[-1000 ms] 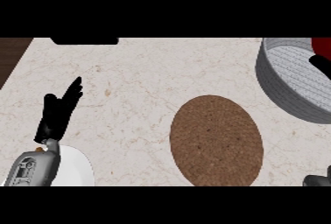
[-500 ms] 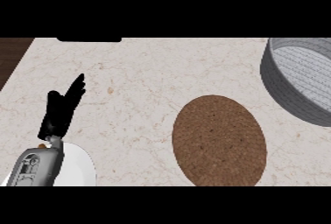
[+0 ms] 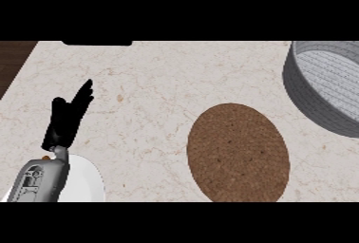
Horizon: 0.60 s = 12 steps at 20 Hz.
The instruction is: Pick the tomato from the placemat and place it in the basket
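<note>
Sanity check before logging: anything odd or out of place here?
The placemat is bare: no tomato shows on it or in the visible part of the basket. The left hand rests open at the left, holding nothing. Nothing looks spilled or tipped.

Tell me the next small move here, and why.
Probably turn the view toward the basket before moving a hand: the placemat bears no tomato, the basket's visible part shows none, and its right part is cut off. The right hand is out of view; the left hand rests open.
</note>
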Motion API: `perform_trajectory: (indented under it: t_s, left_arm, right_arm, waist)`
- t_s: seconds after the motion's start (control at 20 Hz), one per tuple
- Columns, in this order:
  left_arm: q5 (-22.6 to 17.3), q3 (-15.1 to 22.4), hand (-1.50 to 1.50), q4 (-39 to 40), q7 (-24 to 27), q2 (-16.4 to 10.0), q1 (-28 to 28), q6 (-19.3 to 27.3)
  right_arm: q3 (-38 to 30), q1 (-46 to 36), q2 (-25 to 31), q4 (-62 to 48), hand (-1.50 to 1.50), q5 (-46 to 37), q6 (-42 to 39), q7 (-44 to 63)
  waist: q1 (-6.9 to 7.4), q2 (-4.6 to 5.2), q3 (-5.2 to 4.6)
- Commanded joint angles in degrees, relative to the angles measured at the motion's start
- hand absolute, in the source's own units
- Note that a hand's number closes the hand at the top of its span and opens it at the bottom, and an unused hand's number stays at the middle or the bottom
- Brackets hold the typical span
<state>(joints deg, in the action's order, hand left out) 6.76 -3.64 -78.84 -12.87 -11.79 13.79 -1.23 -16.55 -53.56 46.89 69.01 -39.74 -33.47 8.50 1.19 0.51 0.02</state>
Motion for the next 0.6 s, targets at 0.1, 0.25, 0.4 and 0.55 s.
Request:
perform_trajectory:
  t_s: [0.1,0.25,0.4,0.55]
  left_arm:
    - [0.1,0.7,0.00,-0.6,1.6,0.7,-2.5,-0.6]
    - [1.0,1.2,0.00,0.7,-1.1,1.9,1.5,0.8]
    - [-0.6,0.4,0.00,-2.6,0.3,0.9,-2.7,-1.0]
    - [1.0,-0.3,0.00,3.0,1.1,0.7,1.9,0.2]
  right_arm:
    - [-0.4,-1.6,5.9,-17.3,1.50,-1.2,4.5,-17.9]
    - [1.7,-3.7,4.3,-24.4,1.50,-4.2,9.5,-21.4]
    - [2.5,-0.8,3.8,-29.5,1.50,-6.3,13.8,-26.6]
    - [3.3,-4.5,4.2,-35.1,1.50,-7.8,14.5,-29.0]
  waist:
    - [0.61,0.15,0.00]
    - [0.46,0.17,0.00]
    - [0.81,0.11,0.04]
    - [0.22,0.14,0.00]
